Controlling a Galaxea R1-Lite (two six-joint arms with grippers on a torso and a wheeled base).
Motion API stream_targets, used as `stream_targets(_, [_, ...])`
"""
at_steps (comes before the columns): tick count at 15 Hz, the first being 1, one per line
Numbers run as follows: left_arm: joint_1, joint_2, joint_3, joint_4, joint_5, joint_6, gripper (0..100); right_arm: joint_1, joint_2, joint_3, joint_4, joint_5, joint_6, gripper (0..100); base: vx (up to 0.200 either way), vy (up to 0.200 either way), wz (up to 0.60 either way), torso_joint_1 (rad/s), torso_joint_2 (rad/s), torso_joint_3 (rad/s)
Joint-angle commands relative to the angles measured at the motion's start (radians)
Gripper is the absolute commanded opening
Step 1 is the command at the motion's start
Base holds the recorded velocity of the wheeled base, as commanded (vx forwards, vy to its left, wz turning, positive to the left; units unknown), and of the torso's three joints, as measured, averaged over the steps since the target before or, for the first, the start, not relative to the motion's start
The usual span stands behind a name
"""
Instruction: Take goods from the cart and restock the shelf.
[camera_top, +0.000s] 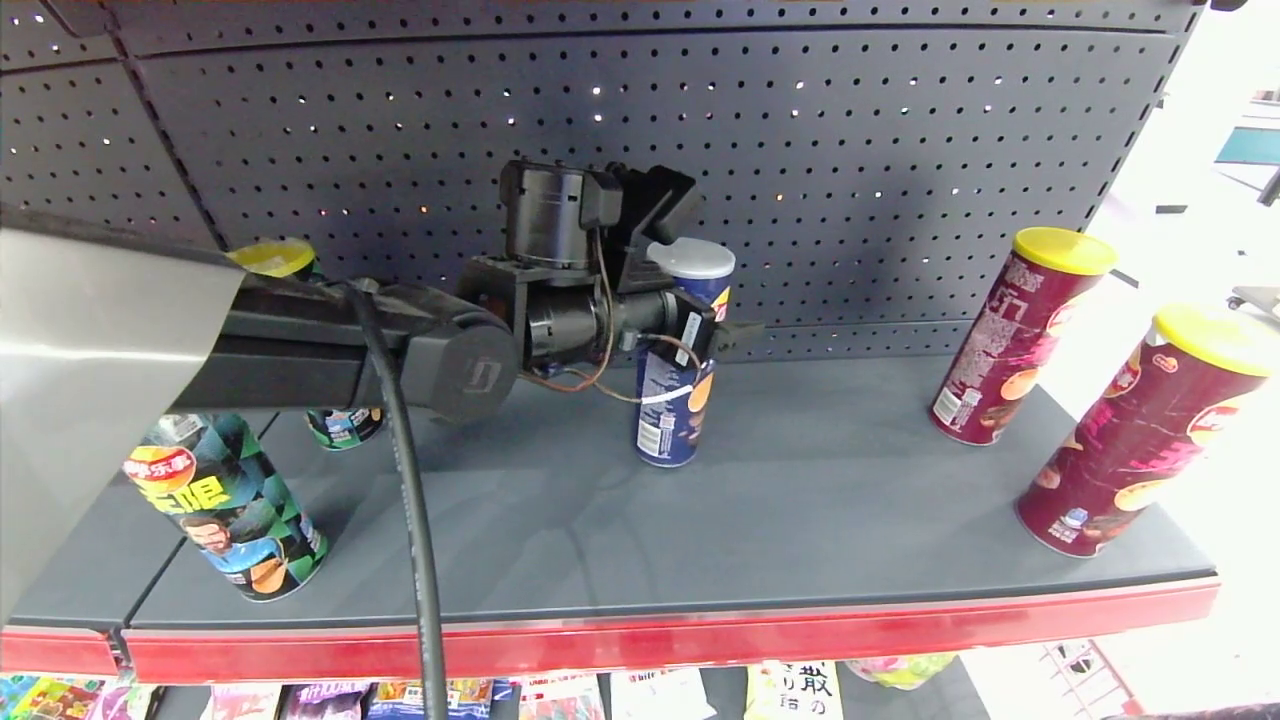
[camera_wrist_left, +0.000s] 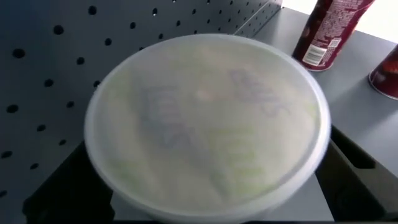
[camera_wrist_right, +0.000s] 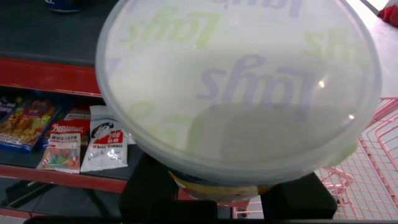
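A blue chip can (camera_top: 672, 400) with a clear lid stands on the grey shelf (camera_top: 800, 500) near its middle. My left gripper (camera_top: 703, 335) is open around its upper part. In the left wrist view the can's lid (camera_wrist_left: 205, 118) looms large, with a dark finger (camera_wrist_left: 357, 171) beside it. My right gripper (camera_wrist_right: 217, 196) is shut on a second chip can whose clear lid (camera_wrist_right: 242, 81) faces the camera, with dark fingers (camera_wrist_right: 146, 190) on both sides. It hangs in front of the shelf's red edge (camera_wrist_right: 43, 74).
Two maroon cans (camera_top: 1010, 340) (camera_top: 1140, 440) with yellow lids stand at the shelf's right end. A green-patterned can (camera_top: 230, 510) stands front left and another (camera_top: 345, 425) behind my left arm. The pegboard (camera_top: 850, 150) closes the back. Snack packs (camera_wrist_right: 109, 137) lie on a lower shelf beside the pink cart (camera_wrist_right: 370, 180).
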Motion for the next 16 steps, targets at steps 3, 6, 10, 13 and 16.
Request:
stream_targets(3, [0.002,-0.009,0.002,0.002,-0.006,0.000,0,0.001,-0.005,0.000,0.000,0.001,0.000,0,0.000,0.000,0.00,0.000,0.00,0.000])
stream_targets(6, [0.014,-0.020,0.010,0.002,-0.052,-0.007,0,0.000,-0.005,0.000,0.001,0.001,0.000,0,0.000,0.000,0.00,0.000,0.00,0.000])
stream_targets(10, [0.066,-0.105,0.099,0.001,-0.262,-0.009,0,0.000,-0.005,0.000,0.001,0.001,0.000,0,0.000,0.000,0.00,0.000,0.00,0.000])
stream_targets(13, [0.106,-0.181,0.193,-0.004,-0.512,0.017,0,0.000,-0.002,0.000,0.001,0.002,0.000,0,0.000,0.000,0.00,0.000,0.00,0.000])
stream_targets(16, [0.115,-0.215,0.289,-0.060,-0.653,0.085,0,0.000,-0.002,0.000,0.001,0.002,0.000,0,0.000,0.000,0.00,0.000,0.00,0.000])
